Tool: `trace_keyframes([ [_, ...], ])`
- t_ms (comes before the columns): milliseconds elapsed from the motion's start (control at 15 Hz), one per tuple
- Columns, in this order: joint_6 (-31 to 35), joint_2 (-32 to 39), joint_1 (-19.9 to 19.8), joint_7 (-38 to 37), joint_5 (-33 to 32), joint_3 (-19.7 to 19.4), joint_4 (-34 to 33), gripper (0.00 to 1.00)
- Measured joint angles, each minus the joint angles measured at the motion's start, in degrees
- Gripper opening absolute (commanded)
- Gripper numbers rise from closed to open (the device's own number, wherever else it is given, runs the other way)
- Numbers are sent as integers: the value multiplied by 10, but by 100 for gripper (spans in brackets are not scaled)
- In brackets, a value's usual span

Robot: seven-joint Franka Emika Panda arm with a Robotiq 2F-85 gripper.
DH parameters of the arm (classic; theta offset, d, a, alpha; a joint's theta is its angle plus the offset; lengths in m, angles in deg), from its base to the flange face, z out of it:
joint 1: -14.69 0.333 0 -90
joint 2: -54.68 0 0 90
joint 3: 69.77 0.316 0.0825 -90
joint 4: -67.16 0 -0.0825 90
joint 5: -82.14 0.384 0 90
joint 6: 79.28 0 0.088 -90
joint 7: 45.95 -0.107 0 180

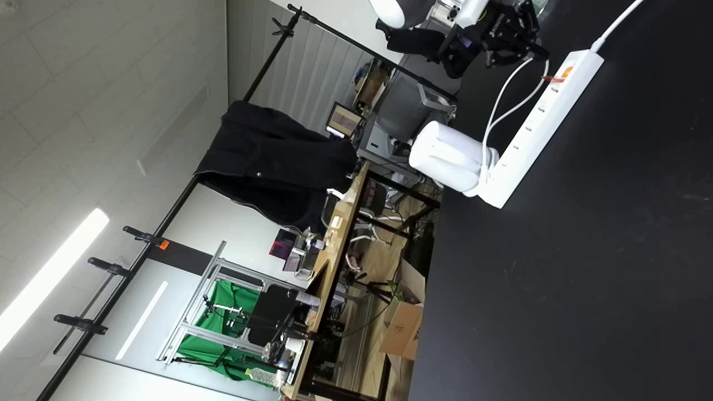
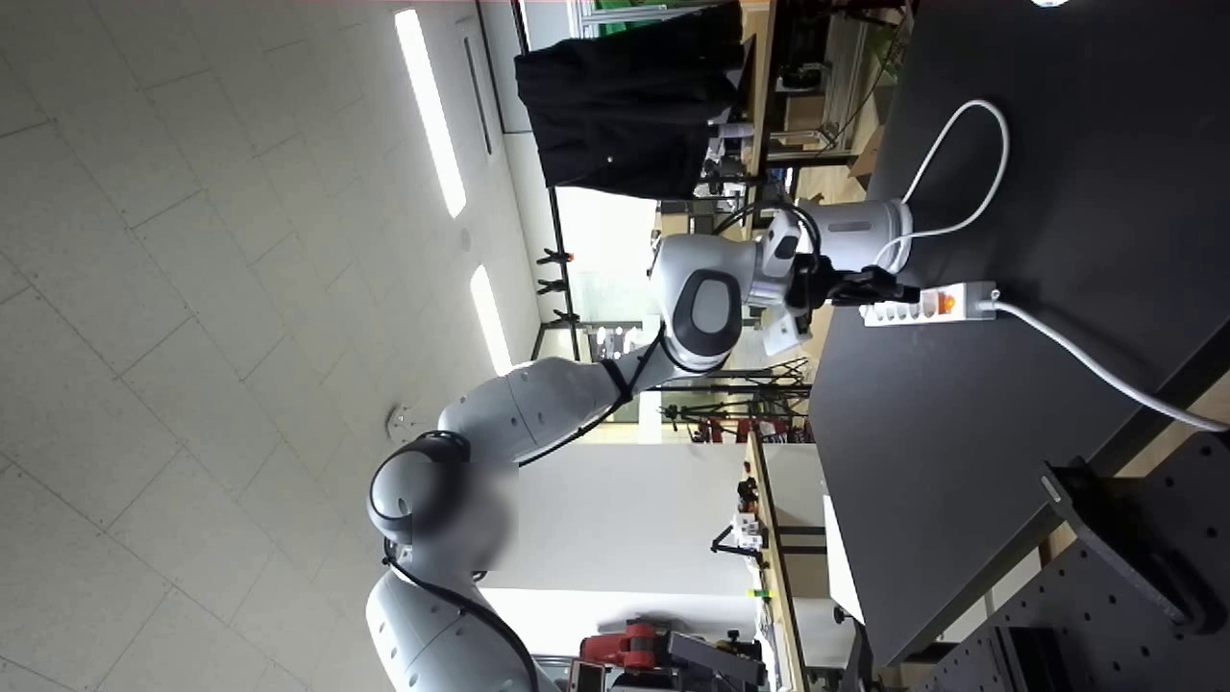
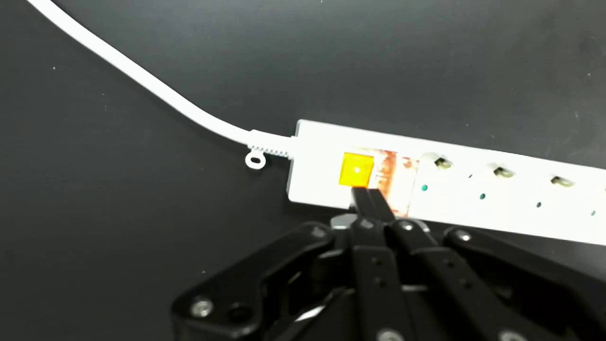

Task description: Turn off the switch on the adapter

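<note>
The adapter is a long white power strip [image 3: 516, 199] lying on the black table. It shows in both exterior views [image 1: 539, 133] [image 2: 908, 312]. Its square orange-yellow switch [image 3: 356, 169] sits near the cable end, with a bright spot in its middle. The switch also shows in both exterior views [image 1: 567, 72] [image 2: 947, 304]. My gripper [image 3: 367, 190] is shut and empty, fingertips together. In the wrist view the tips overlap the strip at the switch's lower edge. In both exterior views the gripper [image 1: 545, 54] [image 2: 908, 293] is close above the strip. I cannot tell whether the tips touch it.
A white kettle-like appliance [image 1: 448, 156] stands beside the strip's far end, also in an exterior view [image 2: 855, 235]. Its thin white cord [image 2: 1004, 144] loops over the table [image 2: 913, 432]. A thick white cable [image 3: 142, 80] leaves the strip's switch end.
</note>
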Motion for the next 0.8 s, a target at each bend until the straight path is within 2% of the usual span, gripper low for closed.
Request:
trace_keyframes([
  [800, -22, 56, 3, -33, 0, 0, -48, 0],
])
